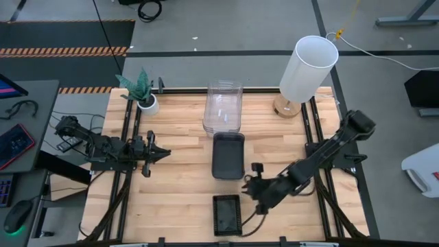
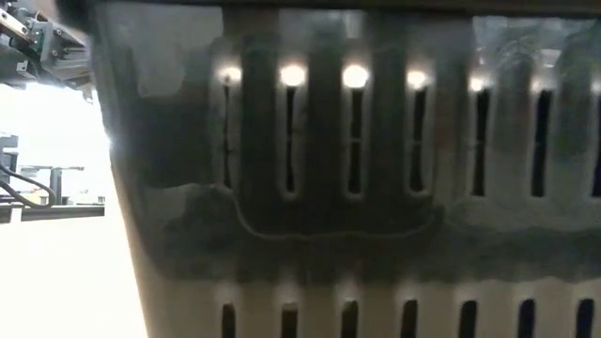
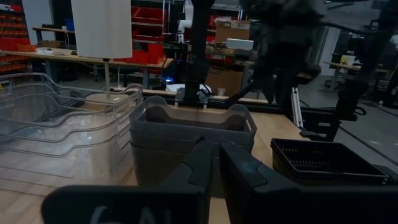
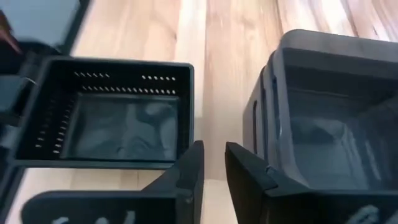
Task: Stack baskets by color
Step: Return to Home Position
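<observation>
Three stacks of baskets line the table's middle. The clear baskets stand farthest, the smoky dark-grey baskets in the centre, and the black mesh baskets by the near edge. The mesh wall fills the low view. My right gripper hovers above the table just right of the gap between the grey and black stacks. It slants down with its fingers a little apart and nothing between them. My left gripper waits level at the table's left, shut and touching nothing.
A tall white cylinder lamp stands at the far right, and a small potted plant at the far left. Bare wood lies left of the stacks and more lies right of them. Black frame rails run along both table sides.
</observation>
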